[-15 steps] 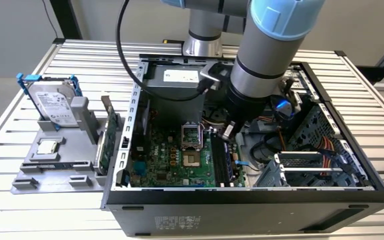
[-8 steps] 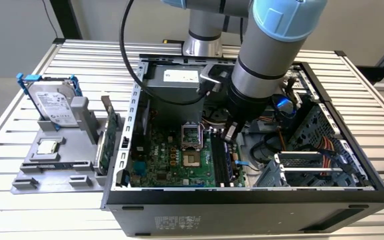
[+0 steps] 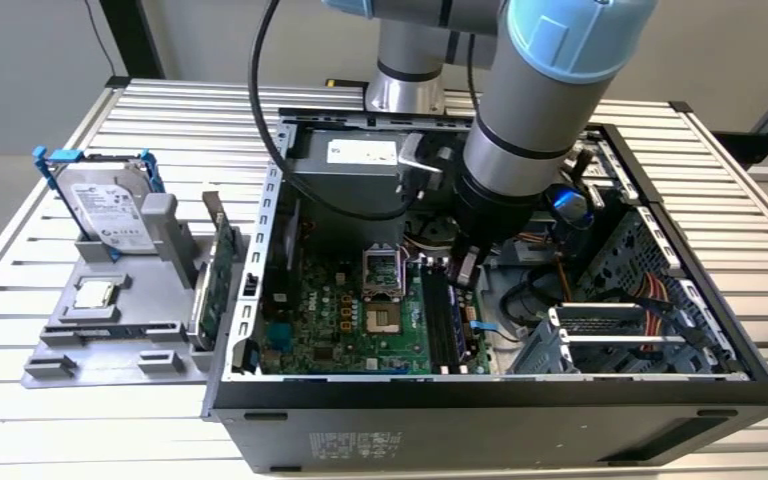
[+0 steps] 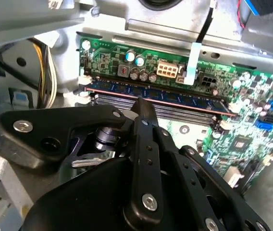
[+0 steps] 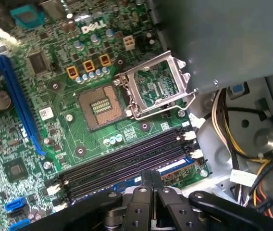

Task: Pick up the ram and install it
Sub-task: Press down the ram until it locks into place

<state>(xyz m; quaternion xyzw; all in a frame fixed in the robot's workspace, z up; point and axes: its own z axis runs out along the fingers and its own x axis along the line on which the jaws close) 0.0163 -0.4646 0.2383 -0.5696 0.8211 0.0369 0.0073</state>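
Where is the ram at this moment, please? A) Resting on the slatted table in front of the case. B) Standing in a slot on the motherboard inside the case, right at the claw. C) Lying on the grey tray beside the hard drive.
B: in the second wrist view the ram stands edge-on in a slot of the motherboard, just beyond the tip of the claw.

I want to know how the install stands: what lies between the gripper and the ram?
Nothing. In the second wrist view the gripper tip sits right at the ram, which stands in its slot on the motherboard.
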